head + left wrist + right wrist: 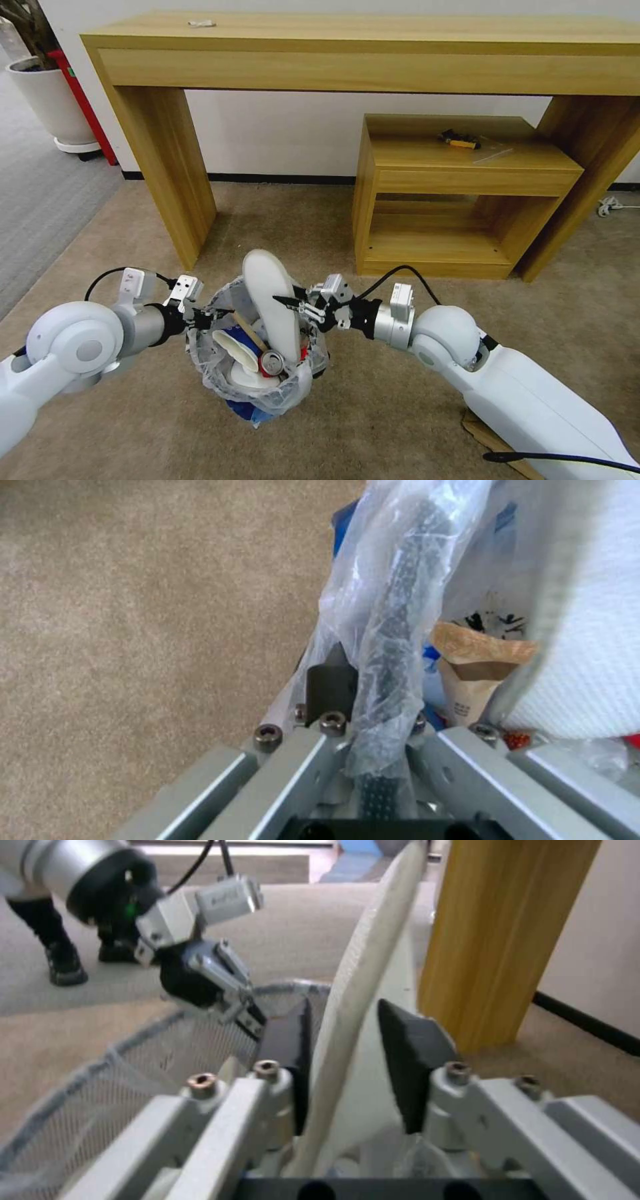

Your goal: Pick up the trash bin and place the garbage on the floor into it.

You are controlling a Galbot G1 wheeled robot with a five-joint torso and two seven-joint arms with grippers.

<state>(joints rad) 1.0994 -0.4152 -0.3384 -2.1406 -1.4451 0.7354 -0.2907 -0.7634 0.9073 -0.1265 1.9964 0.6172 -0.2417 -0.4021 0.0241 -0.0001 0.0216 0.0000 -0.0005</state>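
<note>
Here the bin (257, 363) sits low in the head view, at about 6 o'clock from the desk (373, 50), and the beige floor (400, 413) spreads under it on every side. The left gripper (203, 319) is at the bin's 9 o'clock rim; in the left wrist view its jaws are clamped on the black mesh rim (393, 645) and the clear bag (373, 580) wrapped over it. The right gripper (298, 307) comes in from 3 o'clock. Its jaws stand a little apart on either side of a white insole (272, 303); in the right wrist view the near pad (287, 1050) lies against the insole's (353, 990) edge while the far pad (410, 1060) is just clear of it. The insole stands nearly upright with its lower end inside the bin and its top pointing to 12 o'clock, well above the rim. Inside the bin lie a second insole (237, 350), a crushed can (272, 362), a brown stick (250, 330) and a blue cup (250, 340). A low shelf (460, 193) stands under the desk at 1 o'clock from the bin, with a small yellow-black tool (460, 139) on top. A white plant pot (50, 100) is far off at 10 o'clock.
</note>
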